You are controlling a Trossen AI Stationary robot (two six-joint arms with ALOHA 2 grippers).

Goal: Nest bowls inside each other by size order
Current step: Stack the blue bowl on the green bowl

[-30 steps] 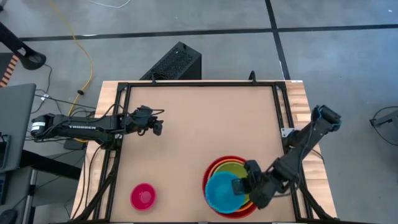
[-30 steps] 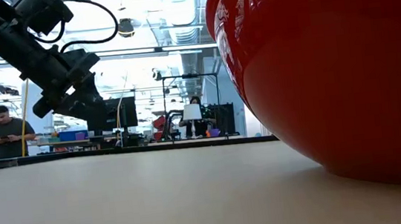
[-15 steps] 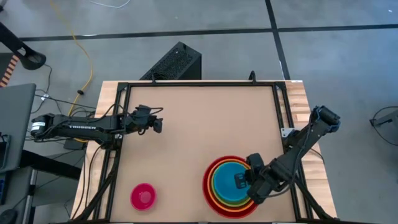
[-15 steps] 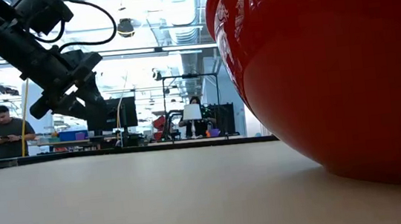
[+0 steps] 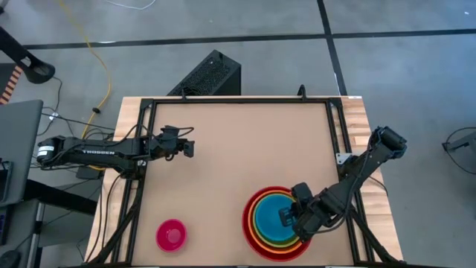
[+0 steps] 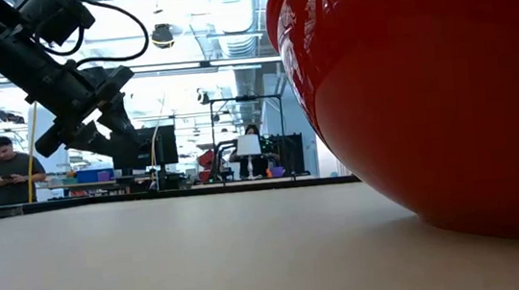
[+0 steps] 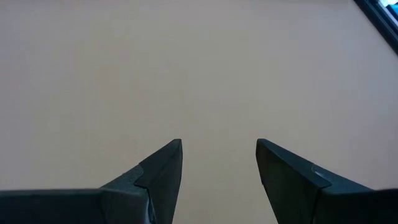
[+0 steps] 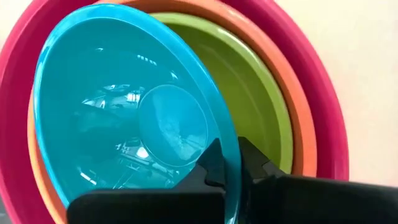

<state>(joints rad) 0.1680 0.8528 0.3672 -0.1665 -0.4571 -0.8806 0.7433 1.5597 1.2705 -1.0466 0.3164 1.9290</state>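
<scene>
The red bowl (image 5: 253, 223) stands near the table's near edge, right of the middle, and fills the right of the low view (image 6: 428, 89). The orange bowl (image 8: 292, 118), the lime green bowl (image 8: 249, 93) and the blue bowl (image 5: 269, 219) sit nested inside it. My right gripper (image 5: 286, 217) is over the stack's right side, shut on the blue bowl. The pink bowl (image 5: 171, 235) stands alone on its base at the near left. My left gripper (image 5: 190, 147) is open and empty above the table's left side. My right gripper holds the blue bowl by its rim (image 8: 231, 152) on the bowl's right side. One finger (image 8: 211, 167) is inside the bowl and one finger (image 8: 256, 167) is outside. The fingers come slanting down from the table's right. The bowl sits in the green bowl.
A black frame (image 5: 238, 102) runs along the table's far edge and down both sides. Bare tabletop (image 5: 238, 156) lies between the two arms. In the low view, people (image 6: 1, 167) show in the room beyond the table.
My right gripper has gone down and a little toward the table's far edge with the blue bowl. The bowl was held raised over the stack's near left; now it sits lower, inside the green bowl, about centred in the stack.
</scene>
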